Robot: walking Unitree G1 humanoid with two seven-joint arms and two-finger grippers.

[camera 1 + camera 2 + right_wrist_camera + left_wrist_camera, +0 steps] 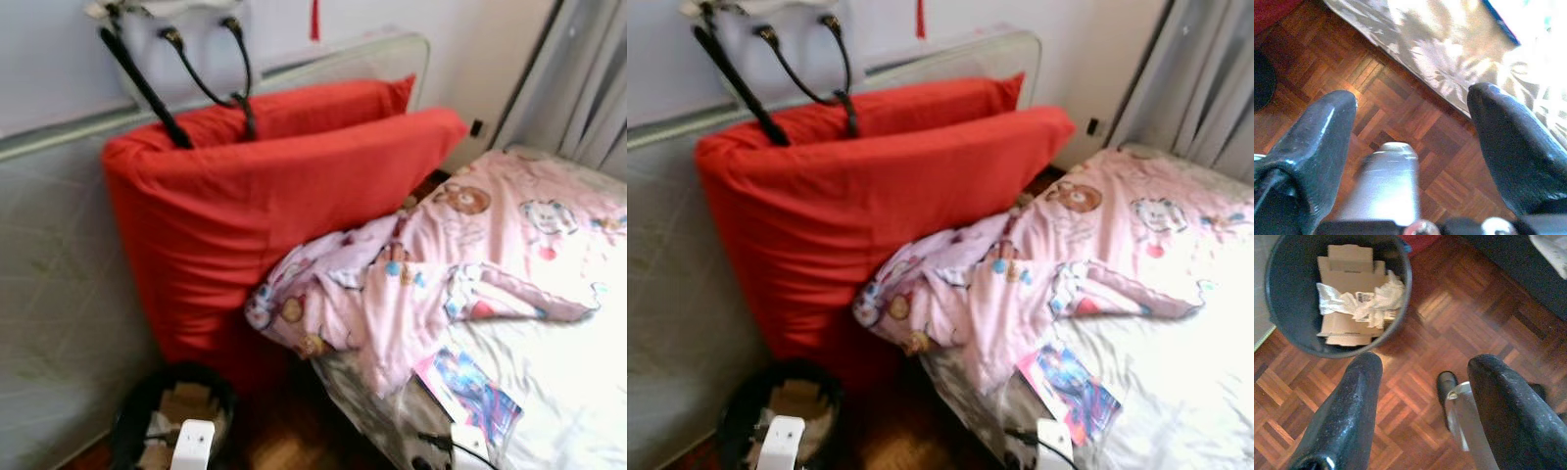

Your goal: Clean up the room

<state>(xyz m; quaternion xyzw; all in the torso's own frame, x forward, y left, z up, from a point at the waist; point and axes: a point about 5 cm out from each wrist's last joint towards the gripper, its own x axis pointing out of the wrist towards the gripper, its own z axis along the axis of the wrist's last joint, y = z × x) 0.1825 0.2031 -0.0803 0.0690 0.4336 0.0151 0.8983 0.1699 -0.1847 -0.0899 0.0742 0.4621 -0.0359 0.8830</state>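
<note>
**Both grippers empty beside the bed**

Over the parquet floor (1415, 357), the left gripper (1422, 382) hangs with fingers spread and nothing between them; the dark bin (1400, 308) of cardboard and crumpled paper sits just ahead of it. The right gripper (1410, 122) is likewise spread and empty, near the bed's edge. The nearest loose item, a colourful booklet (468, 392), lies on the sheet close to the right arm, long axis running diagonally. The rumpled pink blanket (431, 264) spills beyond, against red cushions (265, 196). The booklet's cover is blurred.
</note>
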